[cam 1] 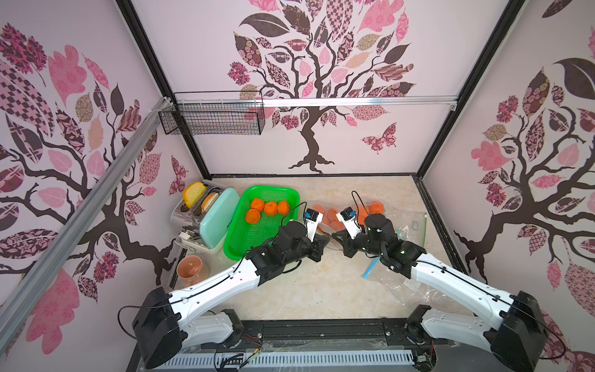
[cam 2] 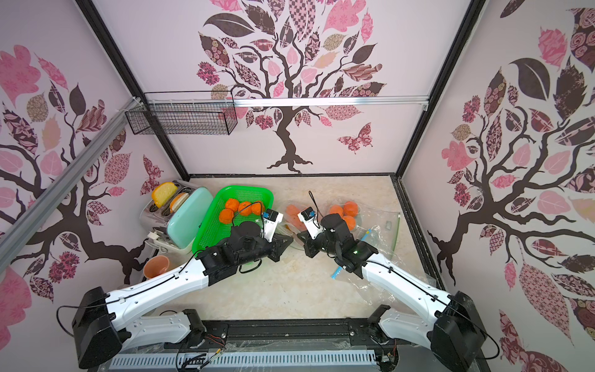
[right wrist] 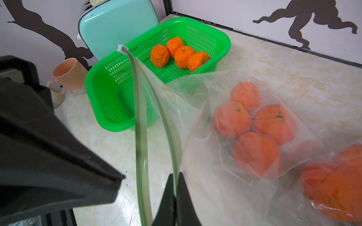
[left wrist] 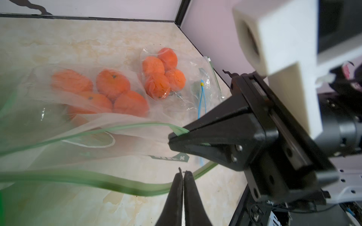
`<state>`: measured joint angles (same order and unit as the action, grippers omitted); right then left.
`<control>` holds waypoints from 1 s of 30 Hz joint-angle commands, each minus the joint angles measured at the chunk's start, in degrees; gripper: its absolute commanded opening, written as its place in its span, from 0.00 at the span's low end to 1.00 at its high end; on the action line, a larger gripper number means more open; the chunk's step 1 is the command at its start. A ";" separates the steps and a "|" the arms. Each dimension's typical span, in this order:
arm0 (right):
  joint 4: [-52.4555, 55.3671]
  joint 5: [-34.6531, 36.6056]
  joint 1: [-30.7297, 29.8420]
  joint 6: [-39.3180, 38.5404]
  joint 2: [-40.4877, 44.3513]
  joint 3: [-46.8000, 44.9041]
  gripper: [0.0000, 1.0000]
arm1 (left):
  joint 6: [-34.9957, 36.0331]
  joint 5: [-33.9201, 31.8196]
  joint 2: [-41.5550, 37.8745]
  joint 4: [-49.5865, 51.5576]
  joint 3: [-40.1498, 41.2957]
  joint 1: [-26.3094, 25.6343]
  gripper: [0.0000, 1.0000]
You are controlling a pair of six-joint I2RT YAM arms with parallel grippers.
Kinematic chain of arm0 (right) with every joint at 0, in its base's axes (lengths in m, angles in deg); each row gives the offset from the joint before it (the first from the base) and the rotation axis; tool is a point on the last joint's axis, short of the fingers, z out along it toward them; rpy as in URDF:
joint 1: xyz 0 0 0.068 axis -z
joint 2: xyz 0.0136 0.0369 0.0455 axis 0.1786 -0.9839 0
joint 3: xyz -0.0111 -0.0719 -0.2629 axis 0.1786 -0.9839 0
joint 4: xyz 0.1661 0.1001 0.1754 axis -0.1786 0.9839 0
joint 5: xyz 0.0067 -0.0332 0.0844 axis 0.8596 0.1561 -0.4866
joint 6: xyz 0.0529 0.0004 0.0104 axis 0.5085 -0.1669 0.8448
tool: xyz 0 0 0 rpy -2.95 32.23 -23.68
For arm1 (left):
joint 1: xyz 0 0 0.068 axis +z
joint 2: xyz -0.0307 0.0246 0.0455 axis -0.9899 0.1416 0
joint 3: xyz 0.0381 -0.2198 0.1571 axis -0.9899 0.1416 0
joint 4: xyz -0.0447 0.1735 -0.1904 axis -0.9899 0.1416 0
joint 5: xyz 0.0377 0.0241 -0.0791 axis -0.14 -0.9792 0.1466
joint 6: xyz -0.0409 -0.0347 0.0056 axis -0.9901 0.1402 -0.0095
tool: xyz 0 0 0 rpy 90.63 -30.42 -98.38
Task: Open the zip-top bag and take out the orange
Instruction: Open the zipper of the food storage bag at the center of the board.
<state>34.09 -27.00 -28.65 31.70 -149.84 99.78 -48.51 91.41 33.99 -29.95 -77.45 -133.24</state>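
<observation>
The clear zip-top bag (right wrist: 205,117) lies mid-table with several oranges (right wrist: 256,154) inside; in both top views it sits between the two wrists (cam 1: 325,222) (cam 2: 291,219). Its two green zip lips stand parted. My left gripper (left wrist: 183,173) is shut, with one green lip (left wrist: 78,178) just beyond its empty fingertips. My right gripper (right wrist: 175,174) is shut on the other lip (right wrist: 170,137). In both top views the left gripper (cam 1: 325,240) (cam 2: 289,240) and right gripper (cam 1: 335,236) (cam 2: 300,236) nearly meet tip to tip at the bag's mouth.
A green basket (cam 1: 230,251) holding several oranges (cam 1: 269,209) stands left of the bag, beside a mint toaster (cam 1: 219,219) and a peach mug (cam 1: 191,269). A second clear bag of oranges (cam 1: 375,207) and loose plastic (cam 1: 412,225) lie right. A wire basket (cam 1: 212,117) hangs on the back wall.
</observation>
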 commanded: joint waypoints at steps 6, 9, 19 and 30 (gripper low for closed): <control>0.45 -0.50 -0.26 0.54 1.56 0.88 0.00 | -2.70 -8.06 7.81 -1.55 -4.46 1.80 0.14; 0.38 -0.02 -0.26 0.64 2.04 0.77 0.00 | -3.50 -8.94 9.36 -0.15 -3.86 1.80 0.16; -0.26 -0.58 -0.26 1.14 2.06 0.62 0.00 | -7.87 -14.39 7.09 9.39 0.26 0.50 0.27; 1.68 -2.32 -0.26 3.24 1.88 2.61 0.51 | -12.31 -12.65 8.25 5.20 6.52 0.22 0.31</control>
<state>34.57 -29.21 -28.65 33.86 -148.73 99.98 -59.68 78.42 42.01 -23.55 -71.09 -132.87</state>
